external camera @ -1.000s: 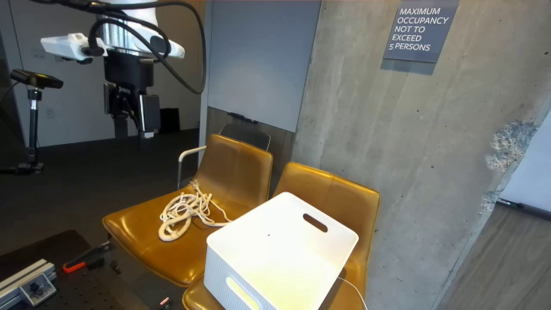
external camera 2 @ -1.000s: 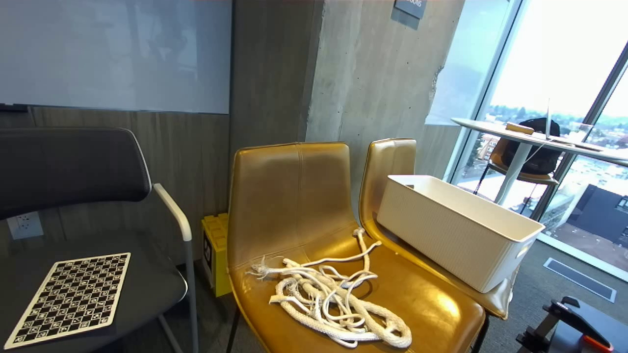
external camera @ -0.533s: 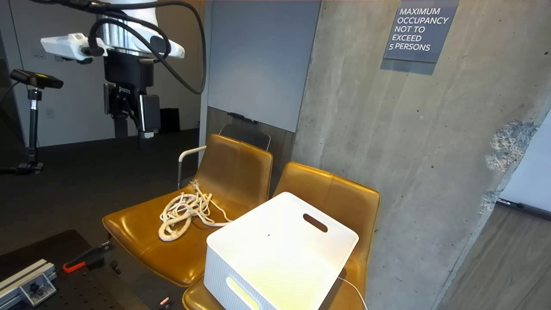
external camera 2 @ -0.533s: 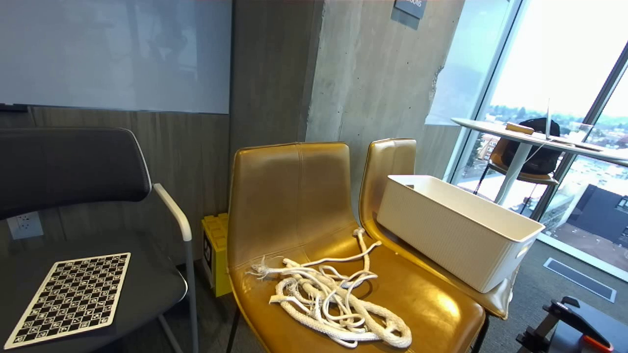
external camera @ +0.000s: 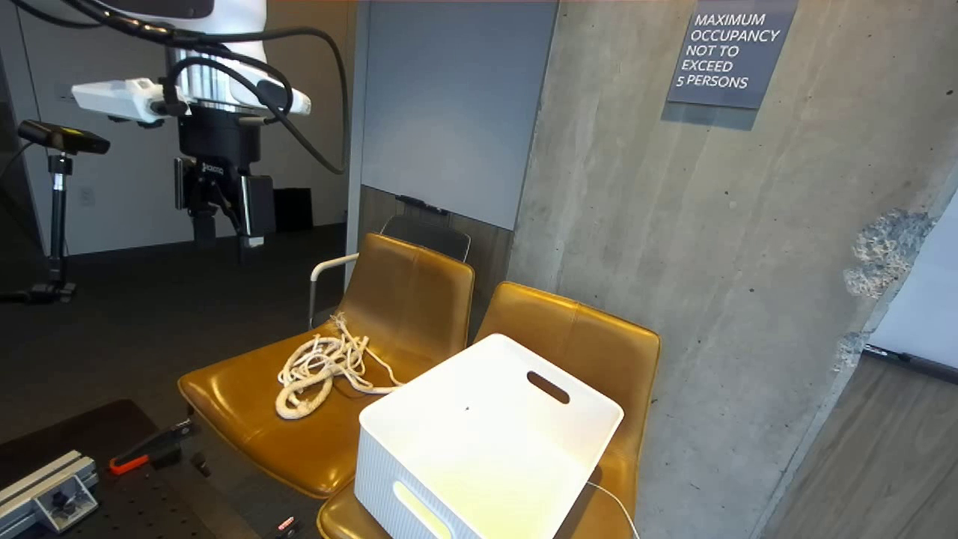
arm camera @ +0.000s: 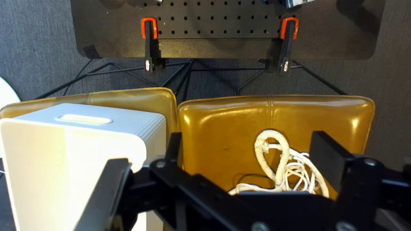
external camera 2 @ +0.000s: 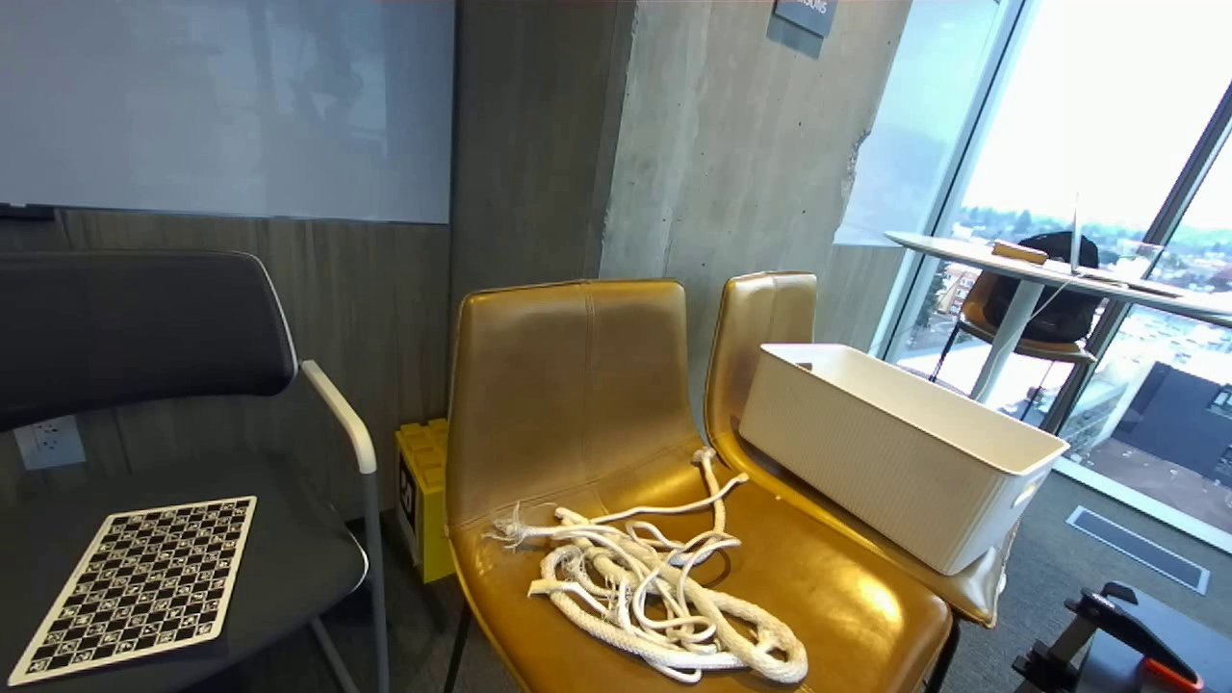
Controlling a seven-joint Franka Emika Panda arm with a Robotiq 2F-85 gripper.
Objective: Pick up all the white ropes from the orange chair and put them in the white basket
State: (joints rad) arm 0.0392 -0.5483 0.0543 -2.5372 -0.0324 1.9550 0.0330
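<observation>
Wrist view: empty gripper (arm camera: 249,145), jaws wide apart; the white ropes (arm camera: 283,163) lie tangled on the orange chair (arm camera: 221,128) at right, with the white basket (arm camera: 131,120) at left. One pinch could miss strands (they cross loosely), and a trailing end might catch the basket's rim.

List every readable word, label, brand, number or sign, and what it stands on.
"MAXIMUM OCCUPANCY NOT TO EXCEED 5 PERSONS": dark grey rectangular sign on the grey concrete wall.
Pale lettering on the black two-fingered gripper: too small.
Labels on the black-and-orange clamps: too blurred.
Marking on the yellow box: too small.
</observation>
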